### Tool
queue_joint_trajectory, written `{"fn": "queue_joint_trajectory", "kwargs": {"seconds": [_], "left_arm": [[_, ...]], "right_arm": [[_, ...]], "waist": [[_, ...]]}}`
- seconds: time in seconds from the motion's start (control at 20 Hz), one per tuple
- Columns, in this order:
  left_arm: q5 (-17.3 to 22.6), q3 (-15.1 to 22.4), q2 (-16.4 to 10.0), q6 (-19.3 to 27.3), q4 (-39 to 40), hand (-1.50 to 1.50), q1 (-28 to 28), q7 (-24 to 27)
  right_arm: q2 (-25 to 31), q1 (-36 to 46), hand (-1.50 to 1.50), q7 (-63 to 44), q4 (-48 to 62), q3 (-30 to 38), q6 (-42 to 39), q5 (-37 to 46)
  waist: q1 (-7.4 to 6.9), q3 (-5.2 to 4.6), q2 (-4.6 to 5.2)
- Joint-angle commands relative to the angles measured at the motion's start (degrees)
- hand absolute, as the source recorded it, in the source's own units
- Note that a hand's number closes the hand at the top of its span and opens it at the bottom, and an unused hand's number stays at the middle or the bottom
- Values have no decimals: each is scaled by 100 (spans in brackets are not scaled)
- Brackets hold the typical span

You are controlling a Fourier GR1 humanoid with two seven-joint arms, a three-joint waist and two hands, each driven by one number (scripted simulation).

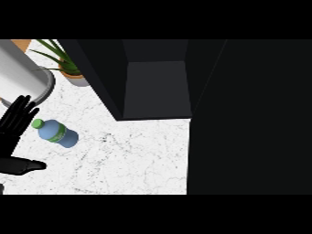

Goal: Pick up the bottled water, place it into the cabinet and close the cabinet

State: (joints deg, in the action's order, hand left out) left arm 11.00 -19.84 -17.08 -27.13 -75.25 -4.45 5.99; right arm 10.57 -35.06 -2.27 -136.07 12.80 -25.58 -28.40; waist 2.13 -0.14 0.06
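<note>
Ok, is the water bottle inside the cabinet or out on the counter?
Out. The bottled water sits on the white counter beside the open left hand, left of the dark cabinet.
</note>
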Motion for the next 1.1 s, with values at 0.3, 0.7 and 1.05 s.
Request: {"fn": "queue_joint_trajectory", "kwargs": {"seconds": [0.3,0.7,1.05], "left_arm": [[-911,151,3,132,2219,-150,-592,1569],[-999,-44,-101,268,3471,-150,-1023,2239],[-866,-111,-128,-415,4572,-150,-1609,2632]], "right_arm": [[127,-423,-150,-282,-1008,195,99,-1076],[226,-791,-150,-191,-1216,141,-30,-1188],[577,-757,-150,-66,-955,544,-20,-1527]], "waist": [[-4,-11,26],[-24,-10,14],[-4,-12,26]]}}
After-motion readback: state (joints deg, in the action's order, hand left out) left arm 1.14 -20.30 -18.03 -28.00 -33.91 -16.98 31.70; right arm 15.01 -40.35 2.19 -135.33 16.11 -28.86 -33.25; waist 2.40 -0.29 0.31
